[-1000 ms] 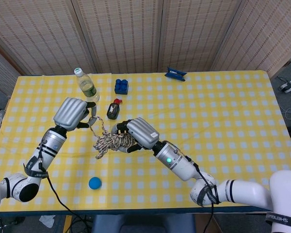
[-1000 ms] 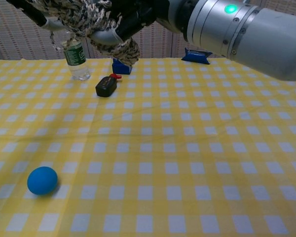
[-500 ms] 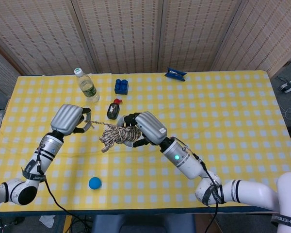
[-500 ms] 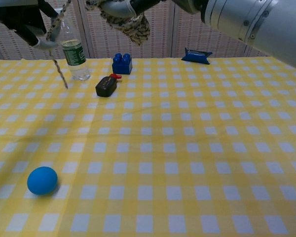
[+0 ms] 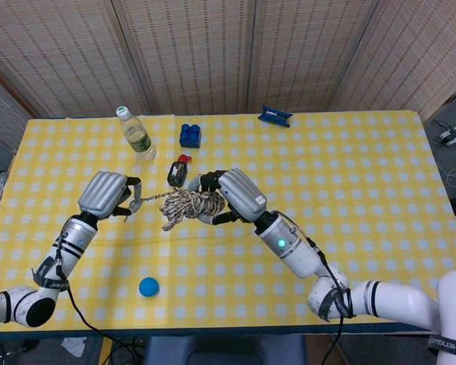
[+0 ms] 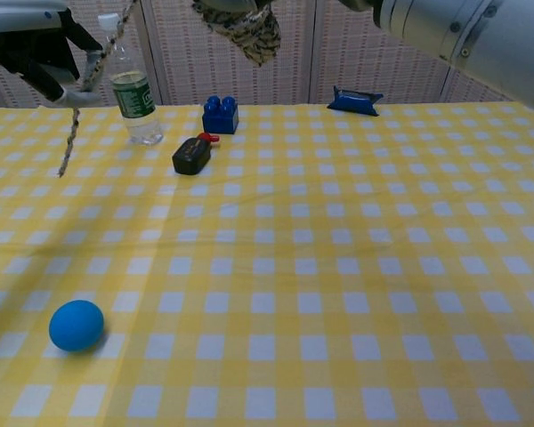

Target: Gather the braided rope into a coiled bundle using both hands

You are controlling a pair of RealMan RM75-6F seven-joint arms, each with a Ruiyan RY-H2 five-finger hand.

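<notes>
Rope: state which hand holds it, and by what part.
Both. The right hand grips the coiled bundle of the rope. The left hand holds the strand near its loose end, which dangles below it in the chest view.

water bottle, blue brick, blue ball, dark blue packet, yellow checked tablecloth

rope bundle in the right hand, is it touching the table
Apart. In the chest view the rope bundle hangs at the top of the picture, high above the table. In the head view the right hand holds it.
</notes>
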